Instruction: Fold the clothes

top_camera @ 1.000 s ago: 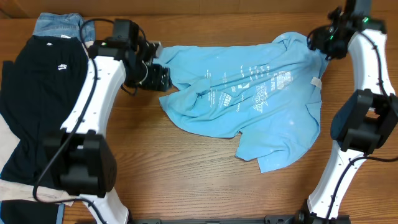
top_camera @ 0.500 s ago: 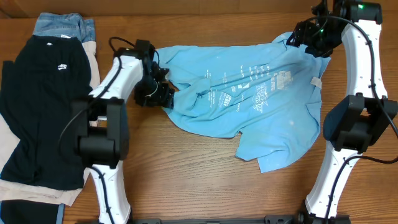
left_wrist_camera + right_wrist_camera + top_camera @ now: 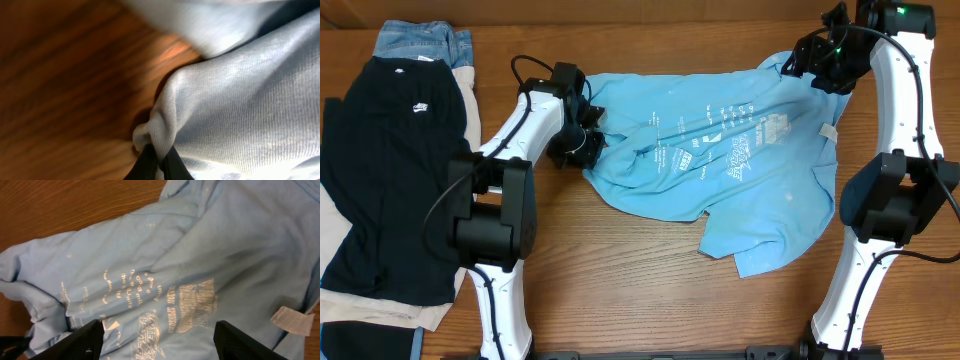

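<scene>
flattening step, pre-fold: blue t-shirt lies crumpled mid tabletop; left end effector clenched on its bunched near edge, right end effector released above the opposite end; next likely needs right to pinch there, then both to pull apart.

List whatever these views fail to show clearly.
Print on the sky-blue T-shirt: too small overhead, creased in the right wrist view.
Left end effector: cropped by the left wrist view's bottom edge; overhead, its wrist hides the fingertips.
Jeans: mostly under the black T-shirt, overhead.
</scene>
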Available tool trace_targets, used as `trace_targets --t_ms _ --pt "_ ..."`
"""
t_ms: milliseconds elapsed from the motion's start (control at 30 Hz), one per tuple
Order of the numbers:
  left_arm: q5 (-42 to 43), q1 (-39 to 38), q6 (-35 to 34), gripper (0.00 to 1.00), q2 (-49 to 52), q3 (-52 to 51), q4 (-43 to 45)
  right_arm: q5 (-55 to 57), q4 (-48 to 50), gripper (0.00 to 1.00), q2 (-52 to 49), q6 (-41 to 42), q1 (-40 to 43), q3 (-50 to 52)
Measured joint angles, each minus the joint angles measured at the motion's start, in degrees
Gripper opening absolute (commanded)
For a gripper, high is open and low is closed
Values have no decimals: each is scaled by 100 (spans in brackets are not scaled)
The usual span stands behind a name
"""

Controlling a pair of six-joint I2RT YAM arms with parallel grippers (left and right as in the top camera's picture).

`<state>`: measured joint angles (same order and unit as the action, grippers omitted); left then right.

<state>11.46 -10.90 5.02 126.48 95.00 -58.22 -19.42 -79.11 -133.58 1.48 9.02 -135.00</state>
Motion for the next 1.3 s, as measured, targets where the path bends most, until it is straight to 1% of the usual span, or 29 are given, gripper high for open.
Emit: trace_targets --t_ms 100,300,367,467,567,733,900,1033,1100,1133,1167,1200,1300 --pt "-481 4 -262 4 -2 164 -612 103 -44 75 0 2 0 0" --pt "-1766 -2 -901 4 -249 957 -1851 251 -221 76 0 2 0 0" --pt "-2188 -39 -1102 4 -538 1126 -2107 278 -254 76 0 2 0 0" --pt "-2586 -173 -1296 4 -1106 1266 -2210 302 -251 77 0 0 0 0" --pt "-2559 -448 -1303 4 -1484 1349 -2225 317 -236 77 0 -2 0 0" --pt "-1947 -1108 -1235 4 -1534 1250 -2124 328 -232 78 0 -4 0 0" --pt "-1276 -1943 -1147 4 -1180 931 -1576 332 -229 78 0 -2 0 0" --pt "-1036 -2649 -1062 4 -636 820 -1460 334 -229 78 0 -13 0 0" --pt "-964 -2903 -1036 33 -402 798 -1480 334 -232 79 0 -28 0 0" --pt "-931 -2999 -1032 50 -310 789 -1493 332 -232 79 0 -42 0 0" --pt "-905 -3069 -1019 62 -236 772 -1510 334 -229 79 0 -44 0 0" --pt "-883 -3108 -1021 65 -184 761 -1541 337 -232 79 0 -48 0 0" --pt "-837 -3077 -1045 70 -157 734 -1554 337 -234 79 0 -66 0 0"
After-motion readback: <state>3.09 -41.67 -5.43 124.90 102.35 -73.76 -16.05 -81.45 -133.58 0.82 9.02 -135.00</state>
